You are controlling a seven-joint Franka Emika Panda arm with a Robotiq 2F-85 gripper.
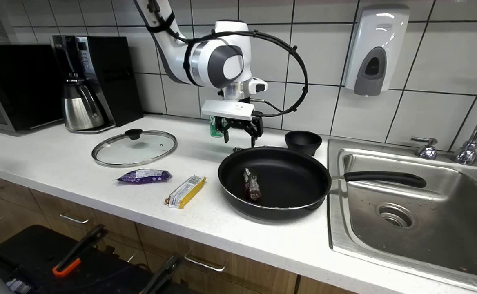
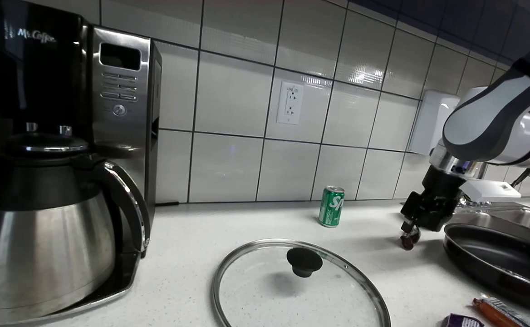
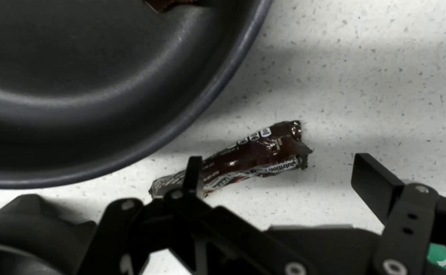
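there are four wrapped bars. a brown bar (image 3: 246, 154) lies on the table (image 1: 59, 149), just beside the pan (image 1: 291, 175), with the pincer (image 1: 239, 141) right above it. the pincer has its two fingers (image 3: 376, 183) spread wide apart. a dark bar (image 1: 252, 184) lies inside the one black pan. a purple bar (image 1: 144, 176) and a yellow bar (image 1: 186, 192) lie on the table near each other. there is also one glass lid (image 1: 134, 150), one small black bowl (image 1: 303, 142), one green can (image 2: 331, 206) and one coffee maker (image 2: 122, 100) with one steel jug (image 2: 51, 254).

one finger covers a bit of the brown bar in the wrist view, and i cannot tell if they touch. in an exterior view the pan hides much of that bar, and the can is partly behind the pincer. the wrist view cuts off the pan.

the coffee maker says "mr. coffee". a big "sp" shows on the can, and the rest curves out of sight. "nutrition" can be read on the brown bar, but most of its other words are too tiny.
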